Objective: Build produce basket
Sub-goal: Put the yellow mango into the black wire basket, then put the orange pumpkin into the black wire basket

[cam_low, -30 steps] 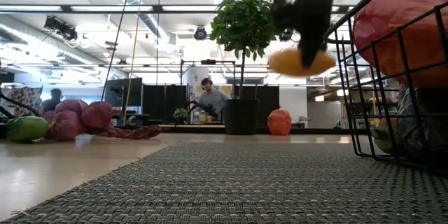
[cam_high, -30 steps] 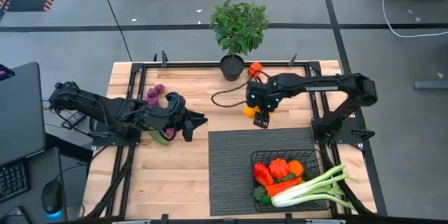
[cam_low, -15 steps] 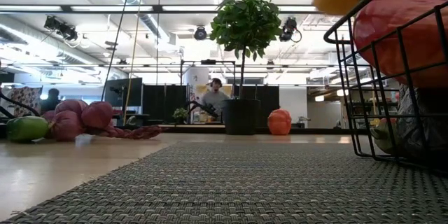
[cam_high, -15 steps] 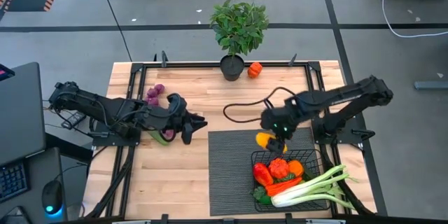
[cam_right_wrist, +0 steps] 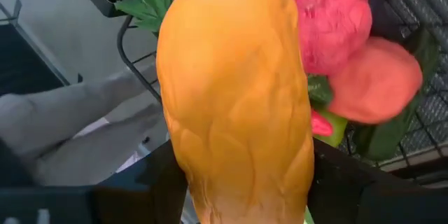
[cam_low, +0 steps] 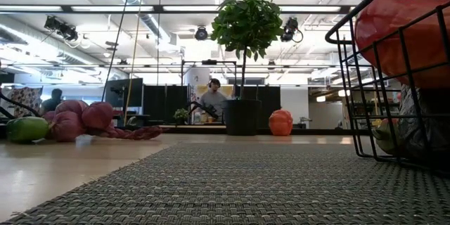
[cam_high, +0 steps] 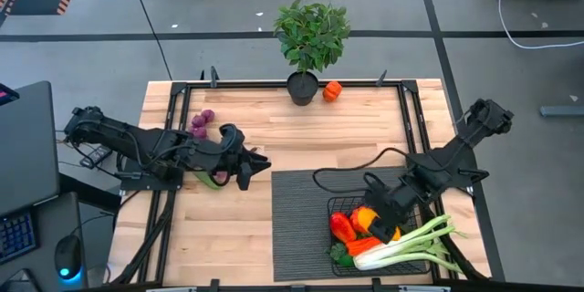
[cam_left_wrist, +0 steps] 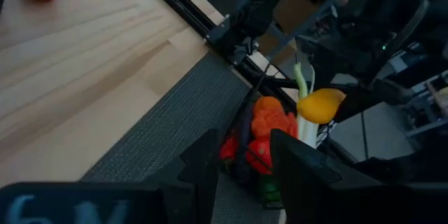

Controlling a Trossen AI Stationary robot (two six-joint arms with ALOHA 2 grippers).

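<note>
The black wire basket stands on the dark ribbed mat at the near right. It holds a red pepper, a leek and other produce. My right gripper hangs over the basket, shut on a yellow-orange lemon-like fruit, which also shows in the left wrist view. My left gripper waits partly open at the table's left, slanting a little down, with nothing between its fingers. Purple produce and a green piece lie beside it. My right gripper pinches the yellow fruit between its two fingers, on two opposite sides of its end nearer the wrist. The fingers slant down from above. The fruit sticks out past them and hangs clear above the produce in the basket.
A potted green plant stands at the far edge, with an orange piece beside its pot. Bare wood lies between the plant and the mat. The table's black frame rails run along its sides. People show in the room beyond.
My right gripper has carried the yellow fruit from the table's far middle toward the near right, to a place over the basket, rolling its wrist on the way. The fruit has stayed in the hold and has left the low view.
</note>
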